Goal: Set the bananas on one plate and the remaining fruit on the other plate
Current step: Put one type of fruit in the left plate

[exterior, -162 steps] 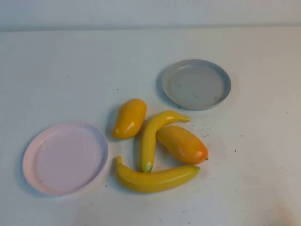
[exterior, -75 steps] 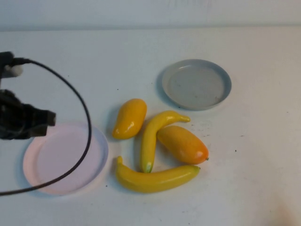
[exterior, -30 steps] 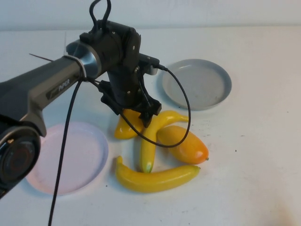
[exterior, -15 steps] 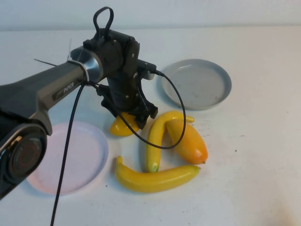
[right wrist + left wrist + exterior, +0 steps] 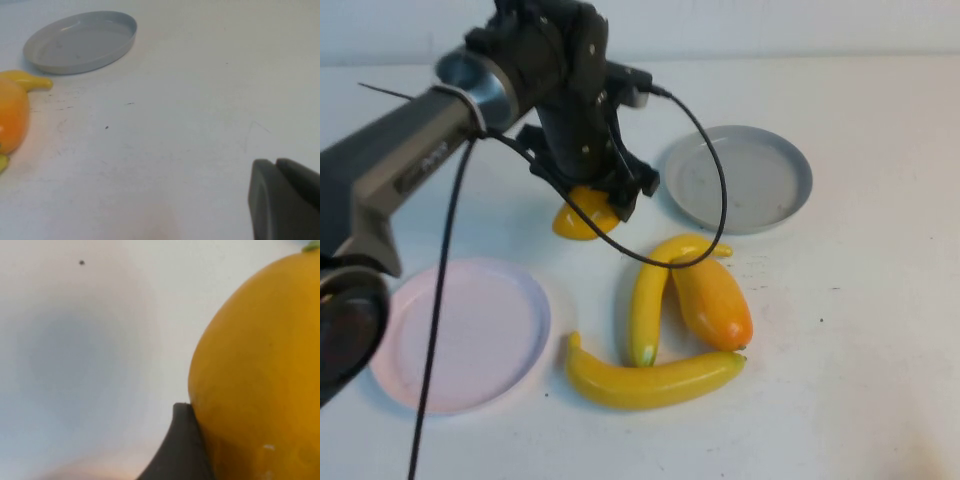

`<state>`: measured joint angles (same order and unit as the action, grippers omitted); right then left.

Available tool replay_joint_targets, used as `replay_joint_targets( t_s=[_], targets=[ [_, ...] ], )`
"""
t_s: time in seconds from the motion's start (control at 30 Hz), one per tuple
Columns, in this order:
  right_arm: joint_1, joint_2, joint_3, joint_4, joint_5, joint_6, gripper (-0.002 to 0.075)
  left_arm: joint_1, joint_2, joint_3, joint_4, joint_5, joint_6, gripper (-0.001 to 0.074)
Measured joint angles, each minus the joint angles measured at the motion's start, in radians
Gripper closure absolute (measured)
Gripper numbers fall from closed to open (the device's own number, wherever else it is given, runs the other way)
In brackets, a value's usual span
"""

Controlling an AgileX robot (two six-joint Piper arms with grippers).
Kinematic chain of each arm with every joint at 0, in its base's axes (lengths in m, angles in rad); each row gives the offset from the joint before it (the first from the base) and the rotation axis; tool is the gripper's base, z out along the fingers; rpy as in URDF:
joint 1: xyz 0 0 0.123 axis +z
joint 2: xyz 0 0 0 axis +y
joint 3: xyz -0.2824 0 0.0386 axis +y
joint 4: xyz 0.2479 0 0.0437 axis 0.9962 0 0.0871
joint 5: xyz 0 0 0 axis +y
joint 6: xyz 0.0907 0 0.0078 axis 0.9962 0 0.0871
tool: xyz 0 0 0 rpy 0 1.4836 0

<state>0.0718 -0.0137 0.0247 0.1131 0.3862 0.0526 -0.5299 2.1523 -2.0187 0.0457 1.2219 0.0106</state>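
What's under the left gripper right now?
The yellow mango sits in the left gripper, closed on it. Its top is hidden by the wrist; only the lower end shows. The right gripper is shut over bare table.

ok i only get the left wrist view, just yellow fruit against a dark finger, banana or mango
observer: mango. The left end effector is closed on the plain yellow mango, just left of the grey-blue plate.
operator: anything on the plates
observer: no, the grey-blue plate and the pink plate are both bare. Both bananas and the blushed mango lie on the table between them.
operator: and the right arm
observer: only its own camera shows it. The right end effector is shut, low over bare table.
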Motion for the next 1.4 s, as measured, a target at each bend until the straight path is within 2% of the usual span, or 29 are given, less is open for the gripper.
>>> replay_joint_targets(
  t_s=[0.13, 0.43, 0.67, 0.8, 1.03, 1.2, 1.4],
  targets=[
    [0.0, 0.0, 0.0, 0.0, 0.0, 0.0, 0.0741, 0.0, -0.126, 0.084, 0.009, 0.002, -0.002, 0.0208],
    [0.0, 0.0, 0.0, 0.002, 0.0, 0.0, 0.0741, 0.01, -0.444, 0.441, 0.103, 0.01, -0.076, 0.0208],
    [0.0, 0.0, 0.0, 0.002, 0.0, 0.0, 0.0741, 0.106, -0.485, 0.695, 0.115, 0.005, -0.101, 0.0208],
    [0.0, 0.0, 0.0, 0.004, 0.0, 0.0, 0.0741, 0.16, -0.485, 0.801, 0.116, -0.052, -0.112, 0.0208],
    [0.0, 0.0, 0.0, 0.004, 0.0, 0.0, 0.0741, 0.211, -0.474, 0.838, 0.1, -0.165, -0.092, 0.0208],
    [0.0, 0.0, 0.0, 0.004, 0.0, 0.0, 0.0741, 0.22, -0.425, 0.838, 0.086, -0.183, -0.083, 0.0208],
    [0.0, 0.0, 0.0, 0.004, 0.0, 0.0, 0.0741, 0.22, -0.406, 0.838, 0.078, -0.181, -0.08, 0.0152]
  ],
)
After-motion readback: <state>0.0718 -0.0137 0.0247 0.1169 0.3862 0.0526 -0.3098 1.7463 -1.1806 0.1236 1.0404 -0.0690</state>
